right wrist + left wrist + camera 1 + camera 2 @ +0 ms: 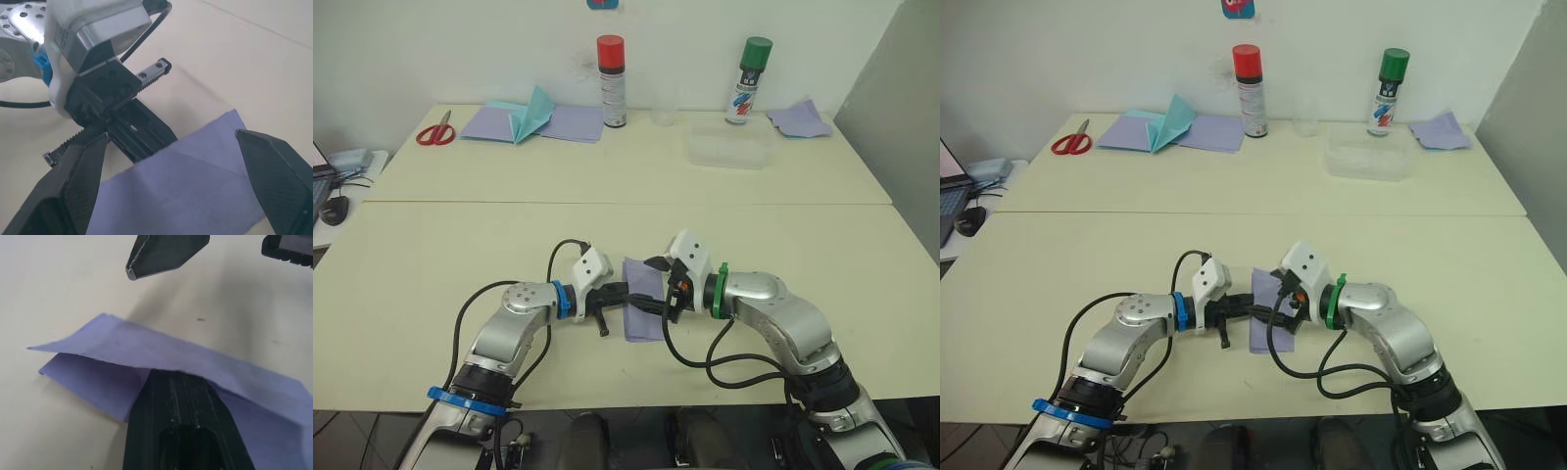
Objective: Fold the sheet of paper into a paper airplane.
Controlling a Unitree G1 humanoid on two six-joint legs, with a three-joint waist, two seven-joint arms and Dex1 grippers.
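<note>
Left gripper [625,291]: clenched shut, both fingers [183,423] slipped under the raised flap, apparently to hold the fold. Right gripper [661,284]: spread wide, straddling the sheet's opposite edge, grasping nothing. Sheet: on the table [431,245], between both grippers, partly folded.
</note>
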